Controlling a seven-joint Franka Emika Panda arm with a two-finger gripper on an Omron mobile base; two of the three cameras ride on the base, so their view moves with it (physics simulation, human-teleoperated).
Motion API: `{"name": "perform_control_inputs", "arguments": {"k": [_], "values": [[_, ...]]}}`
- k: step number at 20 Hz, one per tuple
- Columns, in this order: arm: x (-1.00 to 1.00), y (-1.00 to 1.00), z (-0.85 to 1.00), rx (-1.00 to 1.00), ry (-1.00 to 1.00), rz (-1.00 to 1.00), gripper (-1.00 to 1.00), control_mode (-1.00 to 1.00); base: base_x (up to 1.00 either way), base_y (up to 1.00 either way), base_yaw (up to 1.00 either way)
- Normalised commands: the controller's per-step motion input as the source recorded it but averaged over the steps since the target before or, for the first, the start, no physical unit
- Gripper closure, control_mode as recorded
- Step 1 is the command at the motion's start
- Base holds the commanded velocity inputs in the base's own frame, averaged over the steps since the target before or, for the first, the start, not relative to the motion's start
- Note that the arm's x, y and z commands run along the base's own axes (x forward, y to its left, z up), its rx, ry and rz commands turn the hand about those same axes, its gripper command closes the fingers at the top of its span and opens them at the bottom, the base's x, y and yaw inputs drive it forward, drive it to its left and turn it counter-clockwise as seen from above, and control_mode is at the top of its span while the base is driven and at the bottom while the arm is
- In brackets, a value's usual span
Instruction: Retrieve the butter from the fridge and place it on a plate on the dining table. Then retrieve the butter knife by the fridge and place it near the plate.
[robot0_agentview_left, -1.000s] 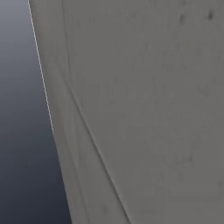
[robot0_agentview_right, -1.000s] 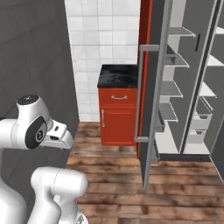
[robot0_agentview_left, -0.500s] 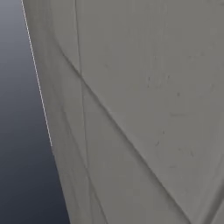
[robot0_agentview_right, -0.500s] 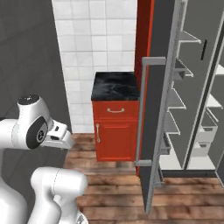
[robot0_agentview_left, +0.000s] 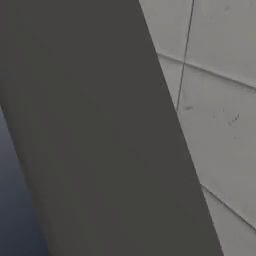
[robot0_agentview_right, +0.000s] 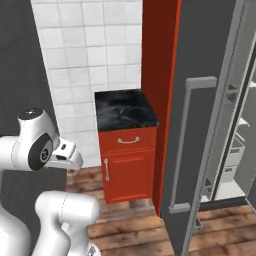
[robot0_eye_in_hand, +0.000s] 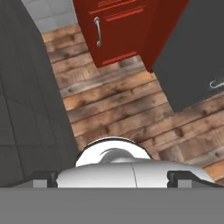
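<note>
Nearer now, fridge (robot0_agentview_right: 200, 125) door ajar

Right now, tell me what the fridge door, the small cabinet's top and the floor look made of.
Fridge door: plain matte grey, probably painted metal, with a brushed bar handle. Cabinet top: black stone with white veins, likely polished marble. Floor: brown planks with grain and seams, apparently worn wood.

And here's the arm (robot0_agentview_right: 37, 200): glossy white rounded shells, thick tube-like links, a dark grey disc capping the joint (robot0_agentview_right: 40, 152) with a thin pale ring around it. Beside that joint, a small white boxy bracket with dark insets.
</note>
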Motion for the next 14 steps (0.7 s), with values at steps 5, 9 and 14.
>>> {"name": "perform_control_inputs", "arguments": {"k": [5,9,14], "values": [[0.00,0.00,0.00,0.00,0.00,0.00,-1.00,1.00,1.00,0.69,-0.34],[0.00,0.00,0.00,0.00,0.00,0.00,-1.00,1.00,0.60,0.24,-0.35],[0.00,0.00,0.00,0.00,0.00,0.00,-1.00,1.00,0.22,0.00,-0.28]]}}
